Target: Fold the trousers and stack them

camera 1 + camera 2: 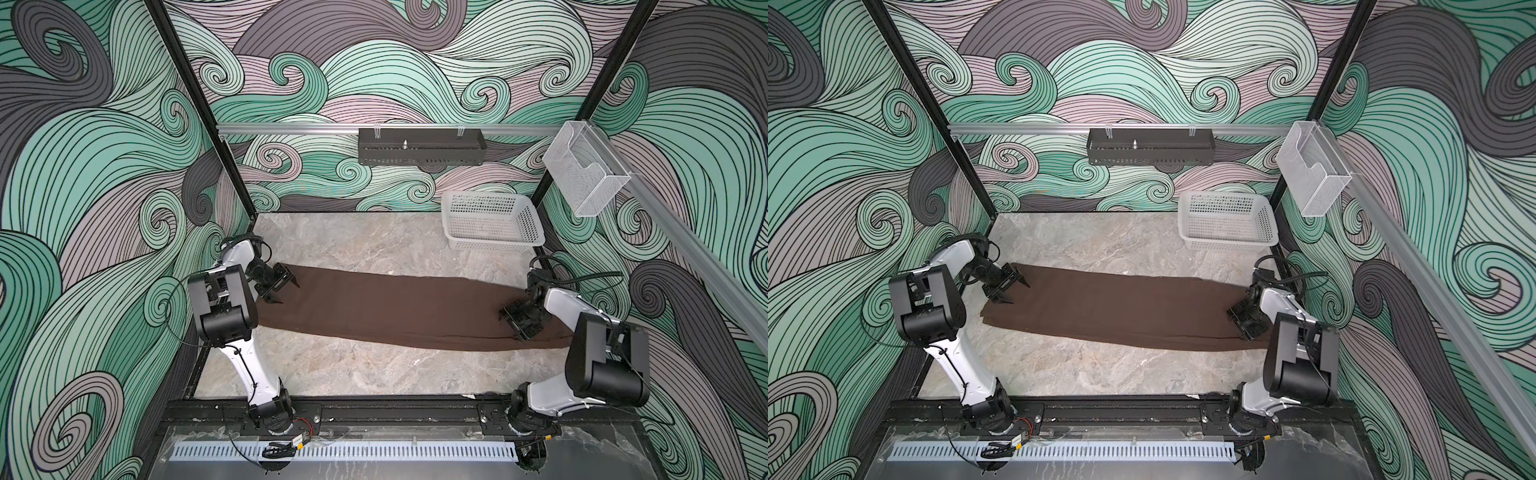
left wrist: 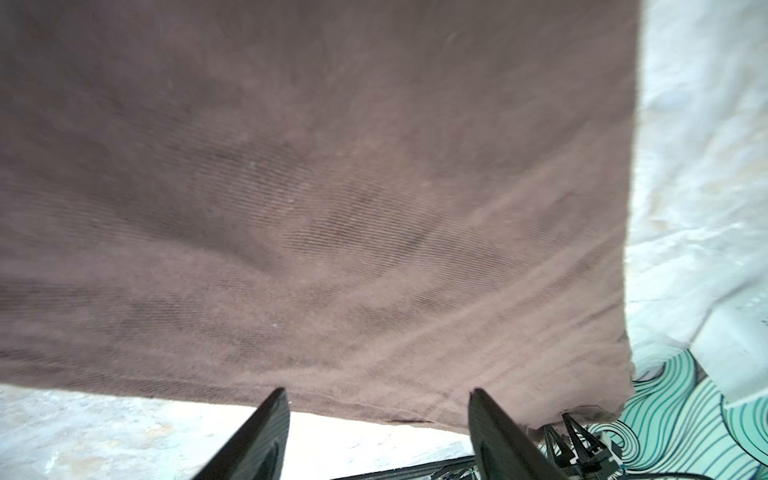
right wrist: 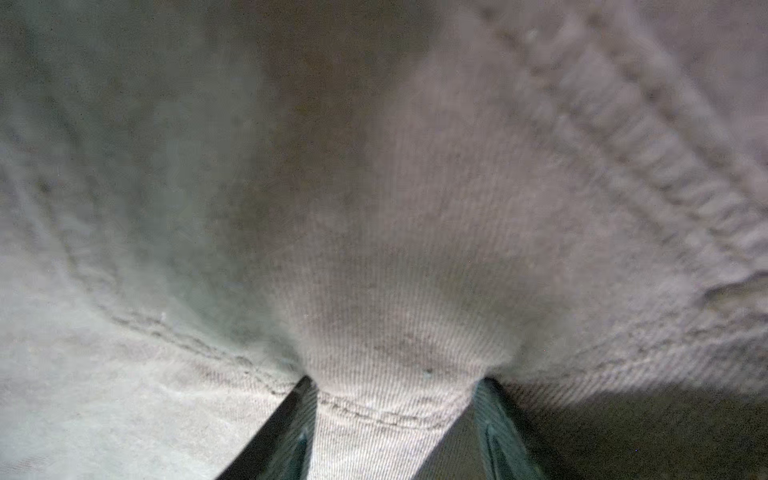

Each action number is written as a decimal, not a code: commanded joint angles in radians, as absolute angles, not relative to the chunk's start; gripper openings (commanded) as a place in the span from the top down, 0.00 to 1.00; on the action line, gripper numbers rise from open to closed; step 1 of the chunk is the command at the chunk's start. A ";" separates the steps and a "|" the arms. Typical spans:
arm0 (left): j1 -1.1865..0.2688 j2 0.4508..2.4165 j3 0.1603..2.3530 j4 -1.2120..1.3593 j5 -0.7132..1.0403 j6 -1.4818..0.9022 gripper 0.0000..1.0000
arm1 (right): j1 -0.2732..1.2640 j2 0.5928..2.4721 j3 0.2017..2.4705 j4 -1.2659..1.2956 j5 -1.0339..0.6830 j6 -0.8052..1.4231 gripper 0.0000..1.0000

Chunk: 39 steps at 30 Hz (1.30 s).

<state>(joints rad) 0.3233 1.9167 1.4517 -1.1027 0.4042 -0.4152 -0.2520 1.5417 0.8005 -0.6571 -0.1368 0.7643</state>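
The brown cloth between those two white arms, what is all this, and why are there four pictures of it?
Those are two robot arms, each ending in a two-fingered gripper. Two pictures look down from overhead; two come from cameras on the wrists, close up. Your brown cloth is a pair of trousers lying flat on the table, with a white basket at the back. The left gripper sits open at one end. The right gripper presses, jaws spread, into the other end. Nothing is lifted.
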 commanded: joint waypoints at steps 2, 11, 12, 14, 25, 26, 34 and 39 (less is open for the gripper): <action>0.374 1.837 1.510 -1.103 0.459 -0.421 0.28 | -0.268 1.663 0.773 -0.492 -0.138 0.756 0.42; 0.452 1.833 1.563 -1.136 0.471 -0.391 0.27 | -0.293 1.553 0.832 -0.549 -0.150 0.746 0.43; 0.455 1.835 1.562 -1.136 0.465 -0.386 0.27 | -0.290 1.517 0.838 -0.566 -0.152 0.741 0.42; 0.460 1.833 1.556 -1.137 0.450 -0.382 0.27 | -0.279 1.450 0.851 -0.602 -0.149 0.728 0.40; 0.462 1.776 1.523 -1.077 0.466 -0.386 0.27 | 0.036 1.218 0.869 -0.656 -0.162 0.720 0.38; 0.463 1.775 1.521 -1.072 0.466 -0.384 0.27 | 0.088 1.226 0.871 -0.643 -0.158 0.731 0.38; 0.456 1.788 1.469 -1.011 0.423 -0.305 0.07 | 0.382 1.429 0.881 -0.516 -0.119 0.778 0.39; 0.456 1.814 1.469 -0.999 0.427 -0.301 0.07 | 0.438 1.617 0.897 -0.450 -0.121 0.801 0.39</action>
<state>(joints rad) 0.4568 1.8038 1.4590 -1.0096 0.4332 -0.3313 0.4294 1.5520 0.8764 -0.4950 -0.1425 0.7723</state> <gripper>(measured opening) 0.930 0.612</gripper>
